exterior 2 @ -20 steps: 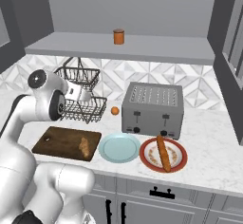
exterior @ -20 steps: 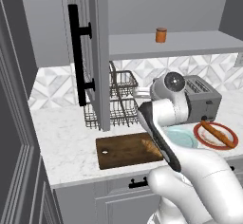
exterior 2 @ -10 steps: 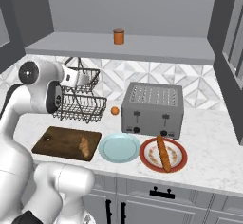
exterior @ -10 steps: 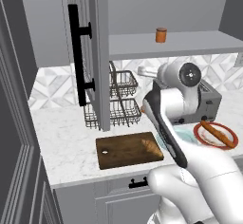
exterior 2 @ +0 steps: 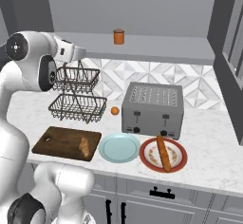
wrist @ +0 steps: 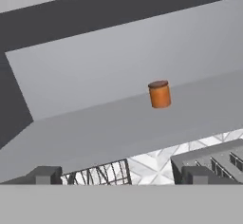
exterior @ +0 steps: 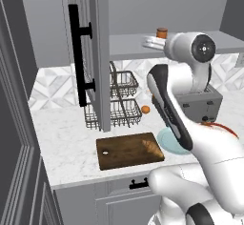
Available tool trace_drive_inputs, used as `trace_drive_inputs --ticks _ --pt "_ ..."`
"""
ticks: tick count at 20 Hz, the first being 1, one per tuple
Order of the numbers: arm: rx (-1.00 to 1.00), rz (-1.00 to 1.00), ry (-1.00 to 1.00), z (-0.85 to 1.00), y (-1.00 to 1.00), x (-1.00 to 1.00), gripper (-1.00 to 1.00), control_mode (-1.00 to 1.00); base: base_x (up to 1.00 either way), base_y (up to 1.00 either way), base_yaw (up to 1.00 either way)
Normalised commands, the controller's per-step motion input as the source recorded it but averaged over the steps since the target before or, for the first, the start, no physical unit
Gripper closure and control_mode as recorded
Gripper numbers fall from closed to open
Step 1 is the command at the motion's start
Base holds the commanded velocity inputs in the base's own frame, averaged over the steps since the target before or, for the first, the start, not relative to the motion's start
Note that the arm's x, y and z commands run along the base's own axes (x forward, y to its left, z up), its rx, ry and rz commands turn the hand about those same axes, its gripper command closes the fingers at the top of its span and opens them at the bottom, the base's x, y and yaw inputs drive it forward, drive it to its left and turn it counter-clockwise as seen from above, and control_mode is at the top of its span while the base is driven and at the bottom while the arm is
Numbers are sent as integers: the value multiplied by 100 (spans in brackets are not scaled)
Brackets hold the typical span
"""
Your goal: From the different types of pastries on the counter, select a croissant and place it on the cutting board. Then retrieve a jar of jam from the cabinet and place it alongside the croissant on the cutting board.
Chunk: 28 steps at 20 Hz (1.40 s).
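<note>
The croissant (exterior: 151, 148) (exterior 2: 84, 147) lies on the right end of the dark cutting board (exterior: 119, 153) (exterior 2: 54, 140), with nothing holding it. On the flat grey cabinet shelf (exterior 2: 161, 46) the orange-red jar of jam (exterior 2: 118, 36) (exterior: 162, 32) (wrist: 159, 94) stands upright. My gripper (exterior 2: 80, 53) (exterior: 151, 42) (wrist: 121, 175) is raised to shelf height, left of the jar and well apart from it. It is open and empty; the hand view looks at the jar from a distance. The baguette-like stick (exterior 2: 163, 153) rests on a red-rimmed plate.
The open cabinet door (exterior: 97, 52) with its black bar handle (exterior: 75, 52) stands left of the arm. A two-tier wire rack (exterior 2: 78, 95), a small orange fruit (exterior 2: 115, 110), a toaster (exterior 2: 153, 109) and a pale blue plate (exterior 2: 119, 147) are on the marble counter (exterior 2: 209, 142).
The arm has swung up from near the wire rack to shelf height, the hand now turned toward the jar. The croissant stays on the board.
</note>
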Motion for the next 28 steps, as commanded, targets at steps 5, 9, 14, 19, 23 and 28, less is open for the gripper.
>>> trace_drive_inputs --ticks 5,9,14,19,23,28 --pt "-4 -14 2 42 0 52 -100 -100 0 0 0" --pt "0 -9 17 0 -12 48 -100 -100 0 0 0" --pt "5 1 23 -10 -29 63 -100 -100 0 0 0" --pt "0 6 0 -16 -25 10 -100 -100 0 0 0" --pt "0 9 -1 -49 -25 0 -100 -100 0 0 0" --pt "0 4 -8 -22 -21 4 -100 -100 0 0 0"
